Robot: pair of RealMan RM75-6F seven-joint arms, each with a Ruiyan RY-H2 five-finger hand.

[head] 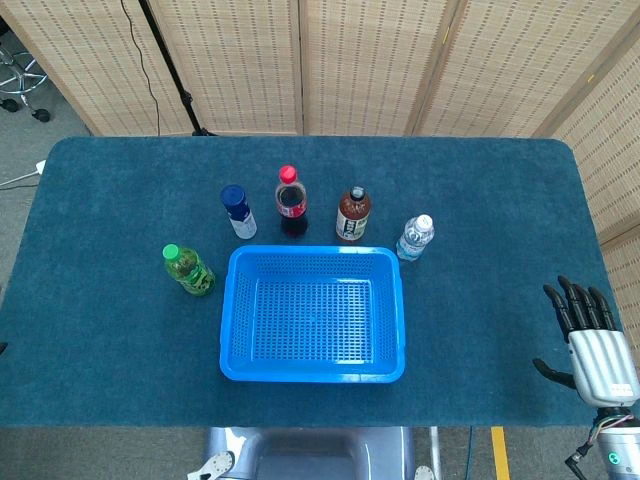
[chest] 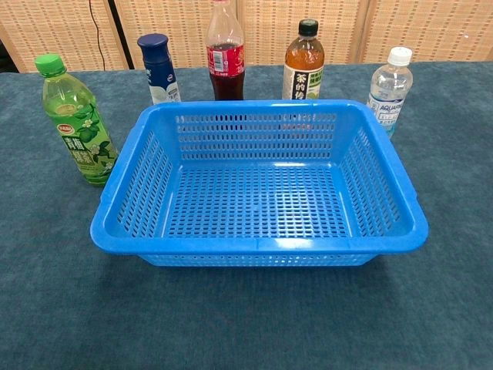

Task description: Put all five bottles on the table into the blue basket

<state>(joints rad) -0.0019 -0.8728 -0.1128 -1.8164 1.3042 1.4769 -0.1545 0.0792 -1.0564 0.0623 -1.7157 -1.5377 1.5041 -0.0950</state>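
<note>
**Nothing in the basket yet: all five bottles left to move**

Your right hand (head: 590, 335) sits at the near right corner of the desk (head: 100, 300), fingers spread and pointing away from you, holding nothing. It is well apart from every bottle and from the basket. Only a dark fingertip of your left hand shows, at the head view's left edge, so you cannot judge its state from here.

Nearest to that right hand is the clear water bottle with the white cap (head: 415, 238), standing upright just beyond the far right corner of the blue basket (head: 385, 372). To its left stands the brown tea bottle with the black cap (head: 353, 213), then the dark cola bottle with the red cap (head: 291, 201), then the white bottle with the dark blue cap (head: 238, 211). These four stand in a loose row just behind the basket's far rim, each apart from its neighbours. The green tea bottle with the green cap (head: 188, 269) stands alone at the basket's left side, near the far left corner.

The basket rests in the middle of the desk, and the chest view shows its perforated floor bare.

As for progress, judge the task at its very start: no bottle is in, none is in a hand, five remain. The water bottle looks the natural first pick for your right hand; the green one probably suits the left.
</note>
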